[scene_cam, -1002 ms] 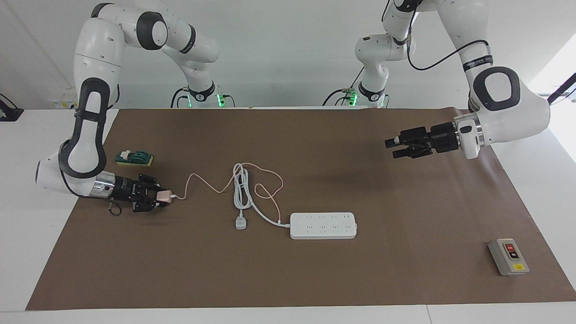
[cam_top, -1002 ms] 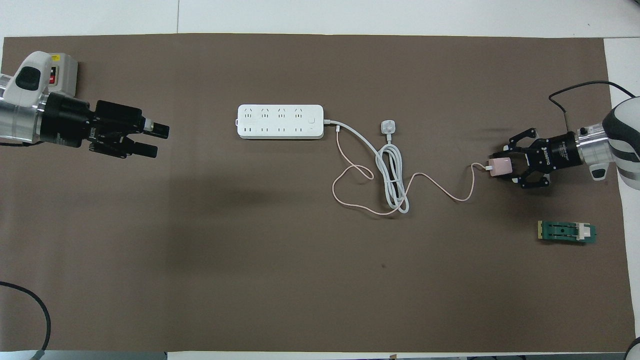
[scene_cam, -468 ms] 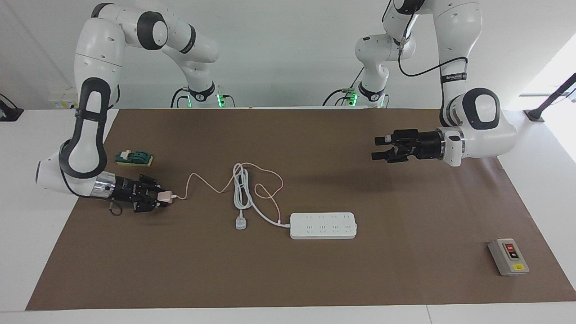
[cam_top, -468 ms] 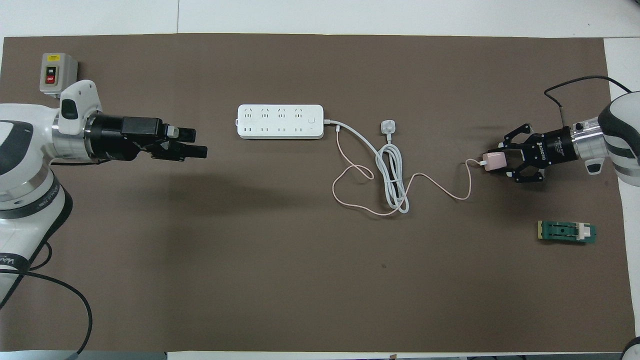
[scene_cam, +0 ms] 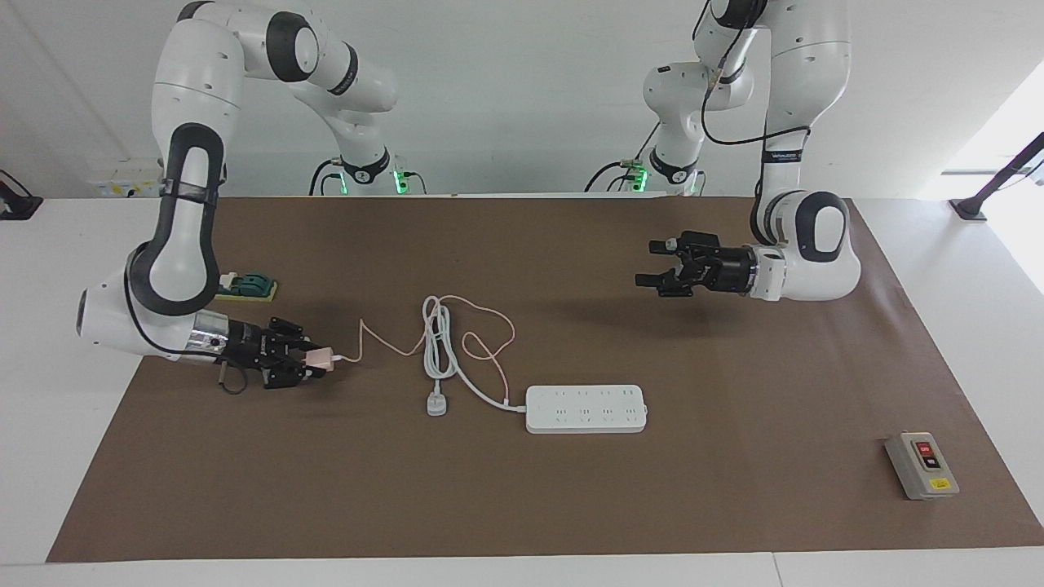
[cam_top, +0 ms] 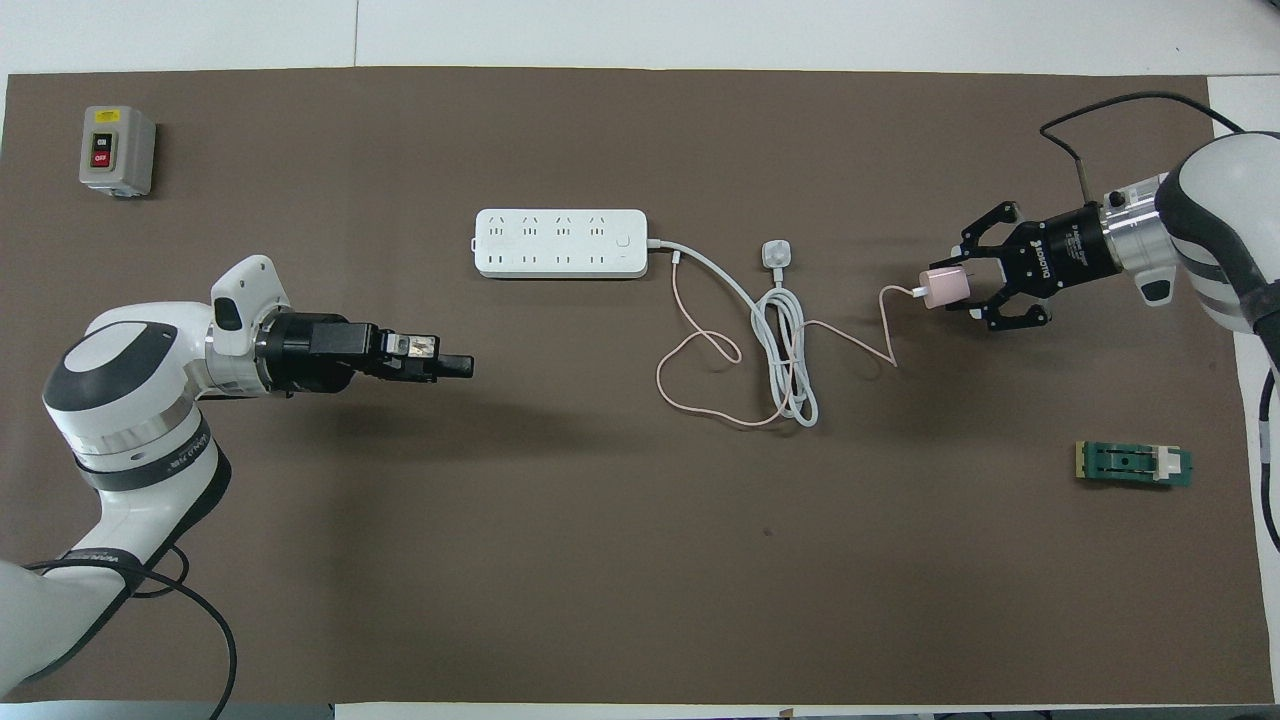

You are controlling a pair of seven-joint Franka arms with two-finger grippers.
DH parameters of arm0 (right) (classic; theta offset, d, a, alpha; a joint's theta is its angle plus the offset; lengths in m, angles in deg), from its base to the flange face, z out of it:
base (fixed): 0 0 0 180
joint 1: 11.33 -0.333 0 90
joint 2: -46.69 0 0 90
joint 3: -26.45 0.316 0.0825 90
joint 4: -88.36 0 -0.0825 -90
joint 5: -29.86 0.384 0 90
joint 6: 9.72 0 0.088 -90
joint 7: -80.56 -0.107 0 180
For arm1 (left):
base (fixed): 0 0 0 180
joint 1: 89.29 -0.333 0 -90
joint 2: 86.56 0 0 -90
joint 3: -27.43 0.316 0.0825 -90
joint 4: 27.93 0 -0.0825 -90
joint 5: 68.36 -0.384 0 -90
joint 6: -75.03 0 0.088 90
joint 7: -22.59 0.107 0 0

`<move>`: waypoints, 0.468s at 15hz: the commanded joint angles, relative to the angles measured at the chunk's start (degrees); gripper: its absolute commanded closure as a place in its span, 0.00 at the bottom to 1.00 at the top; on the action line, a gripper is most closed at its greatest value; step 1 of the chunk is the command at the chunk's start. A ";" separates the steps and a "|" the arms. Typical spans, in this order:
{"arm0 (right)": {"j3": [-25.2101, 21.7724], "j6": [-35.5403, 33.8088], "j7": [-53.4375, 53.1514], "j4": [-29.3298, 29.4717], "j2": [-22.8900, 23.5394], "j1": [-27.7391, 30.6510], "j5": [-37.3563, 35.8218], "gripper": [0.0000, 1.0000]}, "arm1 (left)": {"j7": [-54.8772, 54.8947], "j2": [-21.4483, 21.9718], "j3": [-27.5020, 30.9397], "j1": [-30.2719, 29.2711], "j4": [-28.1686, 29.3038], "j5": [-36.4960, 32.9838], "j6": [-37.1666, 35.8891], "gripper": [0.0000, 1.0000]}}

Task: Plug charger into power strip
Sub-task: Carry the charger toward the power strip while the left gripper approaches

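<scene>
The charger [scene_cam: 320, 356] [cam_top: 941, 288] is a small pale-pink cube, held just above the brown mat at the right arm's end of the table. My right gripper [scene_cam: 314, 359] [cam_top: 952, 290] is shut on it. Its thin pink cable [scene_cam: 488, 324] [cam_top: 700, 352] loops over the mat to the power strip [scene_cam: 586, 408] [cam_top: 560, 243], a flat white multi-socket bar lying mid-table. My left gripper [scene_cam: 648, 263] [cam_top: 456, 366] hangs open and empty over bare mat, nearer the left arm's end than the strip.
A white three-pin plug [scene_cam: 437, 405] [cam_top: 777, 253] with a coiled thick cord lies beside the strip. A grey box with red and black buttons [scene_cam: 922, 465] [cam_top: 117, 150] sits at the left arm's end. A green block [scene_cam: 245, 286] [cam_top: 1133, 464] lies near the right arm.
My right gripper has carried the charger toward the middle of the table, bunching the pink cable. The left arm has swung inward, uncovering the grey box.
</scene>
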 commanded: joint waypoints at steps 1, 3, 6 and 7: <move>-0.08 0.01 -7.98 1.83 -0.74 -4.62 3.37 1.00 | 0.29 2.19 1.20 1.71 3.19 1.91 2.43 0.00; 0.00 0.71 -13.34 3.41 -0.74 -8.14 3.91 1.00 | -0.85 2.28 1.38 2.32 3.62 1.91 6.03 0.00; 0.00 4.13 -20.64 4.20 -0.92 -14.20 4.00 1.00 | -0.95 2.46 1.56 2.41 3.45 1.91 12.01 0.00; 0.00 5.45 -23.45 5.25 -0.83 -16.40 4.35 1.00 | -0.86 2.37 1.56 2.41 3.36 2.00 13.07 0.00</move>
